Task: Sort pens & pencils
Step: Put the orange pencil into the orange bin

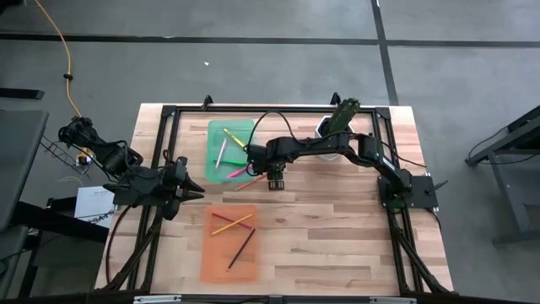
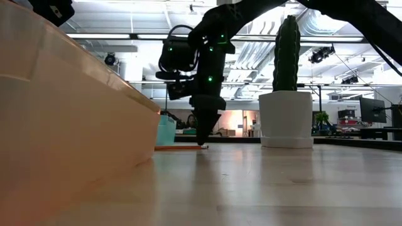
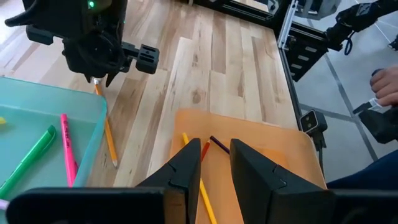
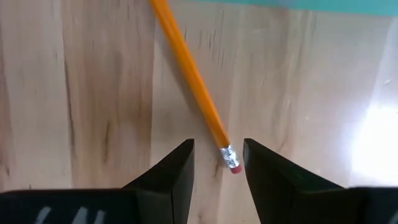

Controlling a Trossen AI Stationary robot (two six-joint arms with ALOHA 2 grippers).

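An orange pencil (image 4: 189, 78) lies flat on the wooden table (image 1: 337, 236) beside the green tray (image 1: 214, 135). My right gripper (image 4: 217, 147) points down over the pencil's eraser end (image 4: 231, 163), open, one finger on each side of it and close to the table (image 2: 202, 143). The green tray holds pens, among them a pink one (image 3: 67, 148) and a green one (image 3: 28, 162). The orange tray (image 1: 211, 262) holds a yellow-orange pencil (image 1: 232, 224), a red pencil and a dark one (image 1: 241, 251). My left gripper (image 3: 214, 163) hovers open by the table's left edge with nothing between its fingers.
A potted cactus (image 1: 342, 114) stands at the far edge, behind my right arm. Black frame rails (image 1: 160, 152) run along the table's sides. A person's hand (image 3: 385, 87) shows beyond the table. Bare wood lies to the right of the orange tray.
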